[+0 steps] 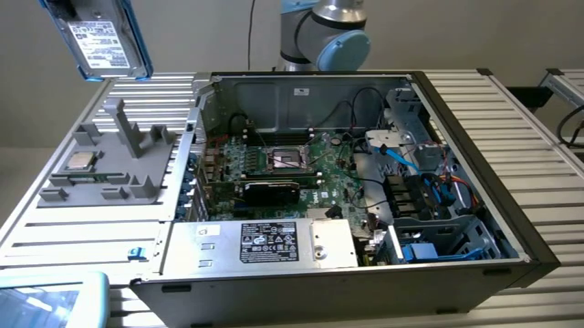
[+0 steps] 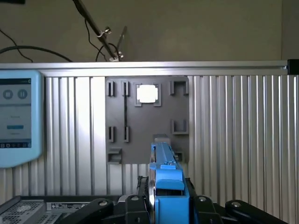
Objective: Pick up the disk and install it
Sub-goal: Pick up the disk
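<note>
Currently I have the disk (image 1: pixel 102 37) hanging high above the grey fixture tray (image 1: pixel 100 164), to the exterior view's left of the open computer case (image 1: pixel 456 273). My gripper (image 2: pixel 167 198) is clamped across its blue carrier (image 2: pixel 168 175). I judge it rigid, fairly heavy and shock-sensitive. The smooth plastic could slip, so a mid-length hold suits it.
</note>
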You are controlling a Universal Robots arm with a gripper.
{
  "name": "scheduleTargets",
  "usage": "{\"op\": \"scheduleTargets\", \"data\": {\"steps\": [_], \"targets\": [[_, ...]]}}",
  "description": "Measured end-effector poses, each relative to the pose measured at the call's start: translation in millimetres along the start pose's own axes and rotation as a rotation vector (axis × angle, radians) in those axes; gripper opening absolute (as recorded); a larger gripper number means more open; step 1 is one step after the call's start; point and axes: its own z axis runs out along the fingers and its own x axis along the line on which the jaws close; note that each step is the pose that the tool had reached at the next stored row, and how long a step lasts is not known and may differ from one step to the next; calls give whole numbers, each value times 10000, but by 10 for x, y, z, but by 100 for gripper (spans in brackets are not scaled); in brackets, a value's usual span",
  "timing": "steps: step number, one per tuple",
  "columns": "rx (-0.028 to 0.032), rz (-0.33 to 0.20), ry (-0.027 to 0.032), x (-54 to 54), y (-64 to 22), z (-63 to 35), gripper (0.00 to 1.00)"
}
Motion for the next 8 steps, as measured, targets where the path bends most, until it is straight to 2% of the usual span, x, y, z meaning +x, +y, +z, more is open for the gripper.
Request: {"op": "scheduleTargets", "data": {"steps": [8], "targets": [[-23, 0, 1, 168, -290, -5, 37]]}}
